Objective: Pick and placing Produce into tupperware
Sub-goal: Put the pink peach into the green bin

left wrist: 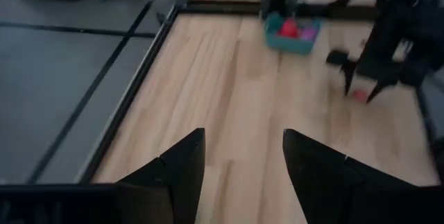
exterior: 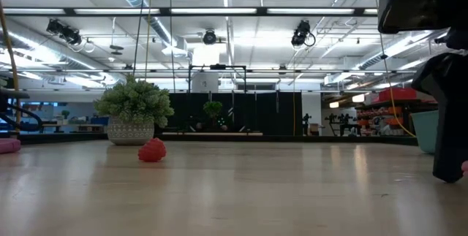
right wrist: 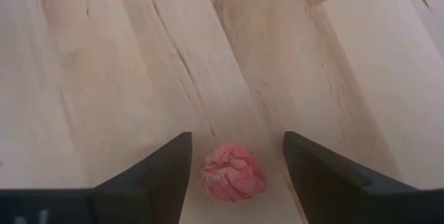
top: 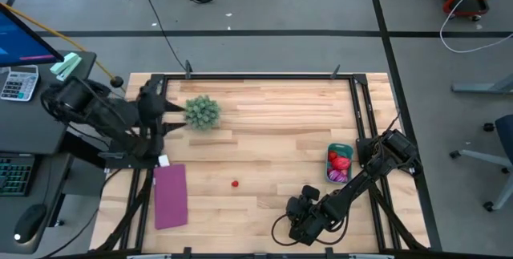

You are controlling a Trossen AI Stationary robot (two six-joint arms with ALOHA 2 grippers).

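Right claw [right wrist: 236, 158] spread, straddling a wrinkled pink fruit piece [right wrist: 233, 173] on the bench [top: 272, 135], lower right of the high view. Teal tub [top: 340, 163] right of centre, holding red and magenta pieces. Left claw [left wrist: 243, 158] spread, upper left.

high overhead, low table-level; both share red fruit piece [top: 235, 184]; wrists close.

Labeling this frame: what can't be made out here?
- Piece count in the tupperware: too small in the high view, and cut off by the picture's edge and the arm in the low view.
- Pink piece between the open right gripper's fingers: hidden under that arm in the high view.
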